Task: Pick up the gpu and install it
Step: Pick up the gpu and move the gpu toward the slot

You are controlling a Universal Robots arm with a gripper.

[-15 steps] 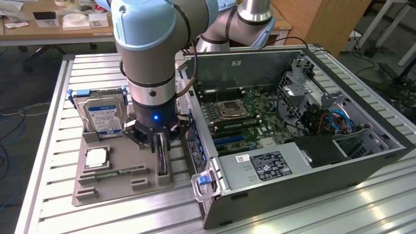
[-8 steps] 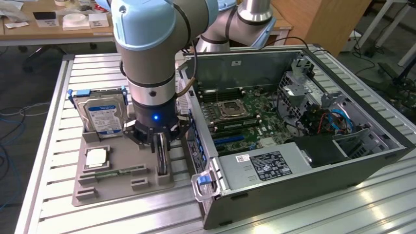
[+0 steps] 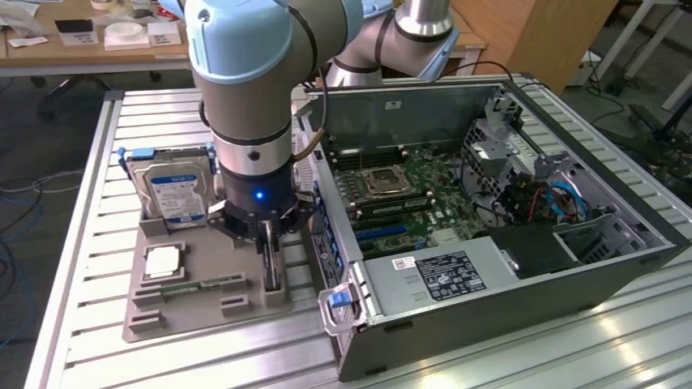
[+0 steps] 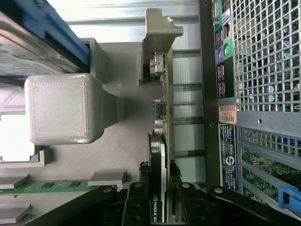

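Note:
The gpu (image 4: 162, 117) stands on edge in a slot of the grey holder tray (image 3: 151, 312), close beside the open computer case (image 3: 605, 251). It is a thin dark card with a black cooler, and its silver bracket (image 4: 157, 33) is at the end away from me. My gripper (image 3: 267, 240) has come straight down over the tray's side nearest the case. In the wrist view the gripper (image 4: 160, 209) has a black finger against each face of the card, shut on it. The card still sits in the tray.
On the same tray, a silver hard drive (image 3: 173, 194) with a blue-white label stands upright, a processor (image 3: 162, 259) lies flat, and a green memory stick (image 3: 200, 285) stands on edge. The case holds the motherboard (image 3: 400, 194) and a power supply (image 3: 443, 271). Its rear panel (image 4: 263, 56) is right beside the card.

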